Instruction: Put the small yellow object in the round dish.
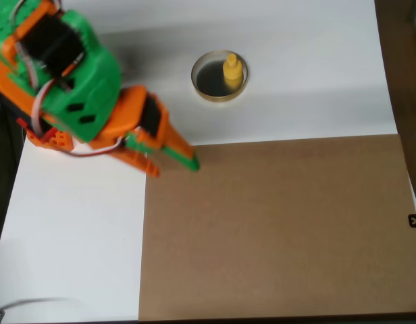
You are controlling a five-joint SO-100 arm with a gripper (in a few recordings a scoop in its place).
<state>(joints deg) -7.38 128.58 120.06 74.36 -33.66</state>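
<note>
**One yellow piece sits in the dish: placement looks done**

One item matters here, and it appears to be where the task wants it. In the overhead view the small yellow object stands upright inside the round dish, near the right side of the dark interior, its knob on top. The dish rests on the white table, above the upper edge of the brown board.

The gripper is well apart from the dish, down and to the left, its tips over the top-left corner of the board. The orange and green fingers stand apart and nothing yellow is between them; blur makes it hard to say whether they are fully open, so I cannot tell.

Judged from this, the delivery is complete. What is left, at most, is parking the arm.
</note>
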